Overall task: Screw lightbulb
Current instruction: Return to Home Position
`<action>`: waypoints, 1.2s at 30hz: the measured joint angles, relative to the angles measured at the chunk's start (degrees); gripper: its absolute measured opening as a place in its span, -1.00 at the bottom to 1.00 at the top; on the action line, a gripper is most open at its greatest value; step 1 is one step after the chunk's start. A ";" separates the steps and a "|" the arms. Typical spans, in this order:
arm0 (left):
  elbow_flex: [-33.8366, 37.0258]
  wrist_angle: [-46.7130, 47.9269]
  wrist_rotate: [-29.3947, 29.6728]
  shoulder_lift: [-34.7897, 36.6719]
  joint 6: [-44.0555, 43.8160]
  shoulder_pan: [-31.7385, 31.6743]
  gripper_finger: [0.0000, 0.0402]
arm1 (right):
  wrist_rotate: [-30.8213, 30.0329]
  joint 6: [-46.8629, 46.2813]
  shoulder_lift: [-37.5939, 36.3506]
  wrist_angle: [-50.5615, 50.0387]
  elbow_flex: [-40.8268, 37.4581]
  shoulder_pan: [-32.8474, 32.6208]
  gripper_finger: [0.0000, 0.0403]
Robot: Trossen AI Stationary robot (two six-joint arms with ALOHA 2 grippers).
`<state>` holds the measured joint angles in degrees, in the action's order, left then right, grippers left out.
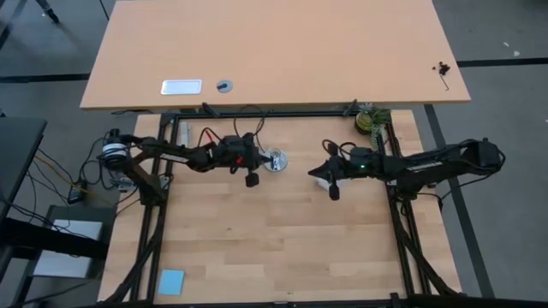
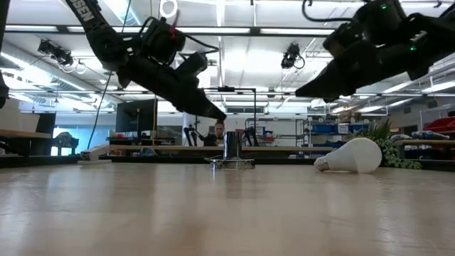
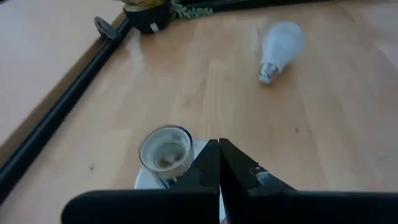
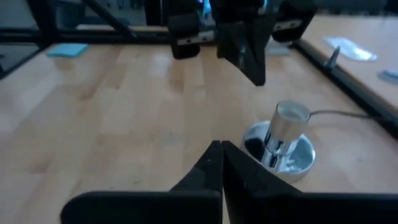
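The white lightbulb [image 3: 281, 43] lies on its side on the wooden table, its grey screw base toward the socket; in the low view the lightbulb [image 2: 353, 156] rests right of it. The silver socket [image 1: 276, 161] stands upright on its round disc. My left gripper [image 3: 219, 142] is shut and hovers just above and beside the socket [image 3: 166, 149], touching nothing. My right gripper [image 4: 221, 144] is shut too, raised over the lightbulb [image 1: 329, 179] and pointing at the socket [image 4: 283, 140], with the left gripper [image 4: 252, 71] beyond it.
A small potted plant [image 1: 372, 120] stands at the table's far right corner. A blue card [image 1: 171, 281] lies near the front left. Black frame rails [image 1: 154, 222] run along both sides. A second table [image 1: 274, 51] lies beyond the far edge.
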<state>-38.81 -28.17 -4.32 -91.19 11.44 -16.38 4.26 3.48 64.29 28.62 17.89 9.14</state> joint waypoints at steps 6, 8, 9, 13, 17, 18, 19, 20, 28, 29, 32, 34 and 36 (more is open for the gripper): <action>-0.03 2.91 0.23 4.12 0.06 0.00 -1.00 | -0.19 1.45 -8.47 -0.09 -3.71 0.04 -0.96; 0.01 4.32 0.33 5.37 0.06 0.00 -1.00 | -0.28 2.43 -10.99 -0.24 -5.10 0.21 -0.96; 0.02 4.35 0.36 5.92 0.07 0.00 -1.00 | -0.33 2.59 -12.00 -0.36 -5.58 0.27 -0.96; 1.56 4.55 0.45 7.93 0.07 0.00 -1.00 | -2.31 3.05 -16.04 -3.39 -6.52 0.38 -0.96; 2.96 4.78 0.61 9.73 -0.08 0.00 -1.00 | -4.24 3.14 -19.00 -7.60 -6.66 0.42 -0.96; 3.18 4.48 0.65 10.25 -0.09 0.00 -1.00 | -4.47 3.14 -19.47 -7.94 -6.60 0.42 -0.96; 3.59 4.56 0.64 10.73 -0.09 0.00 -1.00 | -4.49 3.13 -20.19 -8.99 -6.59 0.42 -0.96; 3.90 4.64 0.63 10.96 -0.10 0.00 -1.00 | -4.49 3.14 -20.62 -9.45 -6.60 0.42 -0.96; 6.87 4.80 -0.88 14.56 -1.12 0.11 -1.00 | -4.56 1.89 -22.19 -13.10 -6.57 0.42 -0.96; 7.38 4.68 -0.91 15.01 -1.20 0.27 -1.00 | -4.56 1.81 -22.33 -13.27 -6.62 0.42 -0.96; 9.76 4.45 -1.05 17.57 -1.29 0.75 -1.00 | -4.49 1.69 -22.82 -14.03 -6.55 0.42 -0.96; 10.87 3.04 -0.80 19.26 -1.32 0.98 -1.00 | -4.47 1.71 -23.25 -14.87 -6.55 0.42 -0.96; 12.71 3.26 -0.29 21.73 -1.33 1.14 -1.00 | -4.45 1.64 -23.93 -16.10 -6.55 0.42 -0.96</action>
<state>-26.11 -24.91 -4.61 -69.45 10.11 -15.24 -0.19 5.13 40.36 12.52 11.33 9.56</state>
